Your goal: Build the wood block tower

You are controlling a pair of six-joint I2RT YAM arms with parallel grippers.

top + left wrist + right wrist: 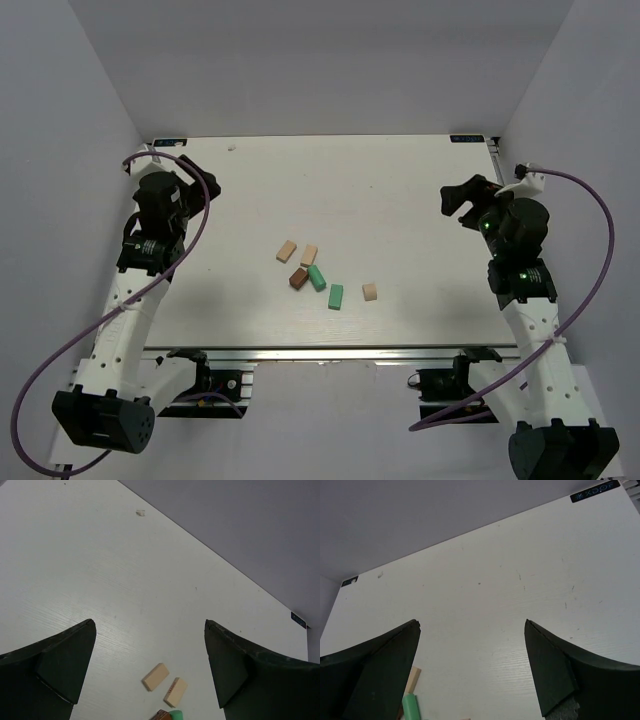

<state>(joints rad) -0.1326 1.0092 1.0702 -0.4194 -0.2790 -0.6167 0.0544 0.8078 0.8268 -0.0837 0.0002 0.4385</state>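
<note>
Several small wooden blocks lie loose and flat on the white table (400,200), none on another: two pale tan blocks (287,251) (309,255), a dark brown block (298,278) touching a mint green block (317,277), a second green block (336,296) and a third tan block (369,291). My left gripper (195,172) is open and empty at the far left, well away from them. The left wrist view shows its jaws (150,625) apart, with two tan blocks (155,676) (175,692) below. My right gripper (458,203) is open and empty at the right (471,625).
A tiny white scrap (232,147) lies near the table's back edge. A dark label (466,138) sits at the back right corner. Grey walls close in the table at the back and both sides. A metal rail (320,352) runs along the front edge.
</note>
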